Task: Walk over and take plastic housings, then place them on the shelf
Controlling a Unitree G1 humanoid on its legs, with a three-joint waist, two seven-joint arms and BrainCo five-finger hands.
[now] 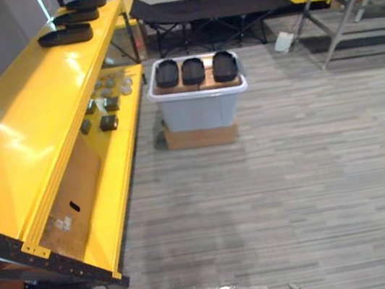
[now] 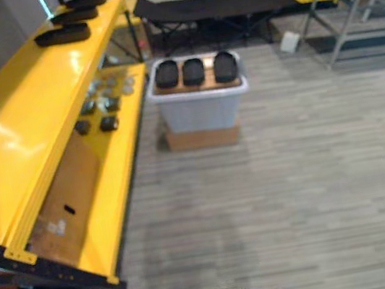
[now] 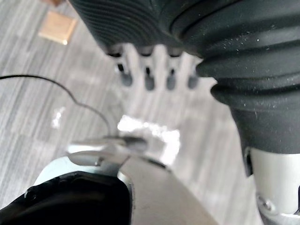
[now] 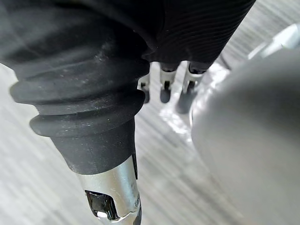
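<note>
L robot hand: blk ribbed cover

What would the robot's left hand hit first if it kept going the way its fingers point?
Probably just the grey floor: the left hand hangs with straight fingers aimed down at it, and nothing seems to lie between.

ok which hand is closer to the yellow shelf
Left. The left hand hangs low on the yellow shelf's side of the robot; the right hand hangs on the other side, farther off, over the floor.
</note>
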